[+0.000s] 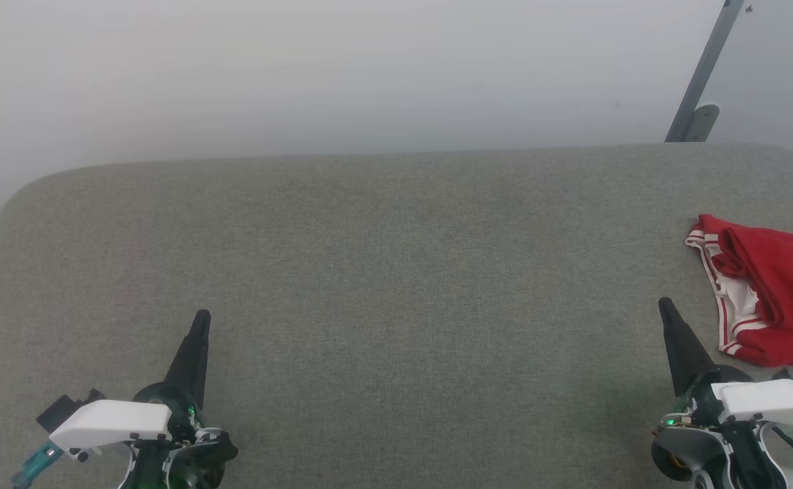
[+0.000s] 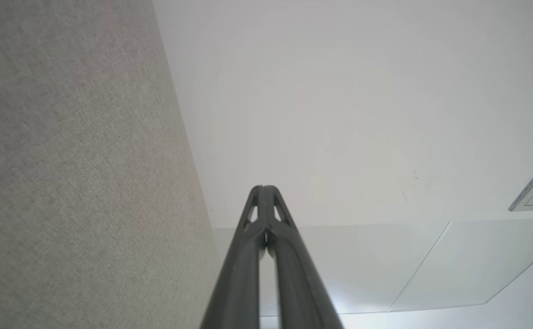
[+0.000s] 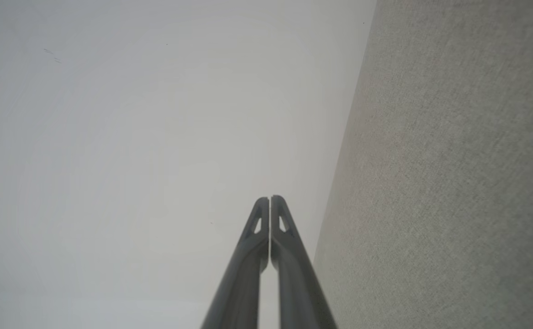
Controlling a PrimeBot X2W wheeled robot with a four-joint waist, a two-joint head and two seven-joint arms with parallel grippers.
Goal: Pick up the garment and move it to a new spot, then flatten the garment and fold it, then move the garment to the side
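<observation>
Bunched garment (image 1: 773, 292) lies at the worktop's (image 1: 396, 272) right edge, handy for the right fingers (image 1: 681, 346), pressed together empty like the left fingers (image 1: 191, 353).

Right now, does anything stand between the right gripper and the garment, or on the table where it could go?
Nothing visible does. The shut right gripper sits just beside the garment, with bare table between them. The table's middle shows no other object.
</observation>
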